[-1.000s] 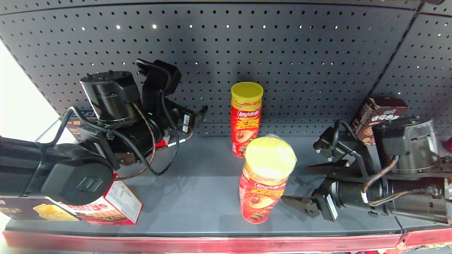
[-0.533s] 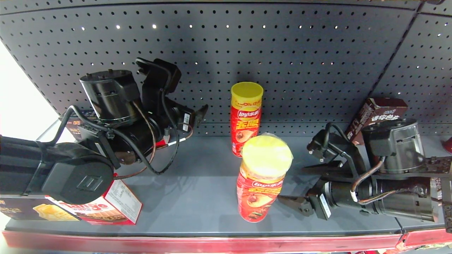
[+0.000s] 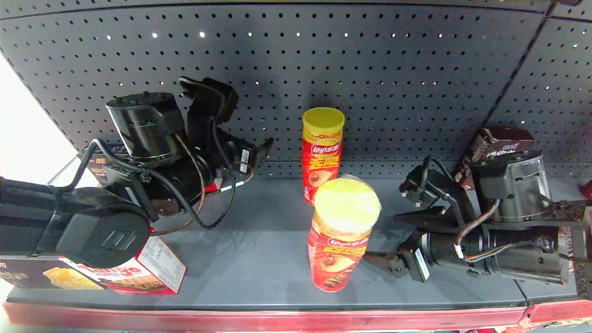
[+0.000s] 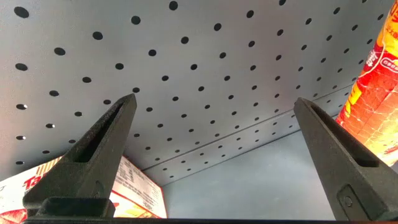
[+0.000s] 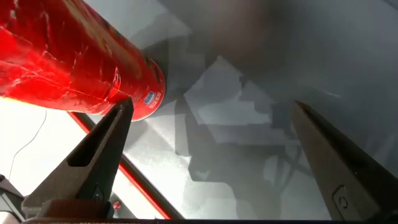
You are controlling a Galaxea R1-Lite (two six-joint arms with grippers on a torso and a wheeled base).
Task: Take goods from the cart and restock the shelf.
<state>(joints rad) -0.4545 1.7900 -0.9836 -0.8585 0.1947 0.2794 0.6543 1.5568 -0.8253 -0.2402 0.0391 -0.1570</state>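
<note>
2 chip cans stand upright on the grey shelf (image 3: 259, 259) before its pegboard back (image 3: 393, 69): the front can (image 3: 340, 240) near the red lip (image 3: 277, 319), the rear can (image 3: 322, 152) by the pegboard. The right gripper (image 5: 211, 104), spread wide, sits just beside the front can. The left gripper (image 4: 214, 102), also wide, faces the pegboard.

A red-and-white box (image 3: 155, 272) lies front left; a brown carton (image 3: 502, 140), apparently tilted, leans near the perforated back panel (image 3: 393, 69).

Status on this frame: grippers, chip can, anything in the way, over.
Both open: left gripper by the pegboard, right gripper beside the front chip can, not around it. Can upright on shelf. Rear can close behind.
</note>
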